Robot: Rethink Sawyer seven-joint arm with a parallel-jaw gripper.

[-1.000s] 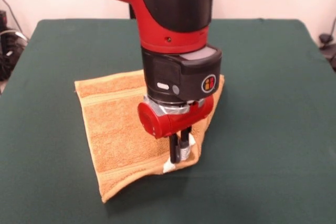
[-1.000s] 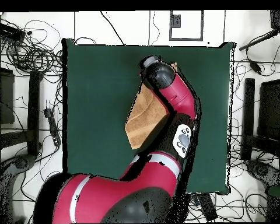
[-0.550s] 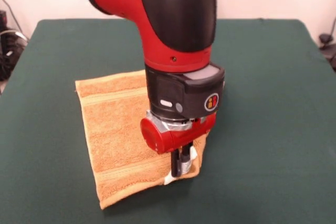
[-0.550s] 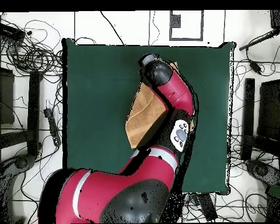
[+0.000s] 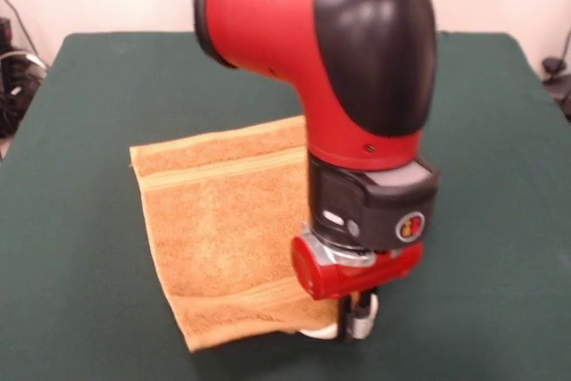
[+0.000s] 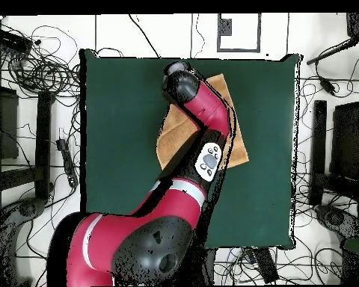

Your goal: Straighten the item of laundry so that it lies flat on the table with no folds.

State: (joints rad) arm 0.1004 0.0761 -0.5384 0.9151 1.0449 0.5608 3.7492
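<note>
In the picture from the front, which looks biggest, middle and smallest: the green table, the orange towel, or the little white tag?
1. The table, biggest by far.
2. The towel, in the middle.
3. The white tag, smallest; it peeks out beside the gripper, partly hidden.

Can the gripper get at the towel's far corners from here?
Probably yes: the gripper sits at the towel's near corner, and nothing lies on the table between it and the far corners.

Rough terry cloth towel [image 5: 223, 220] on matt felt-like table [image 5: 80, 247]; glossy plastic arm [image 5: 357, 69].
</note>
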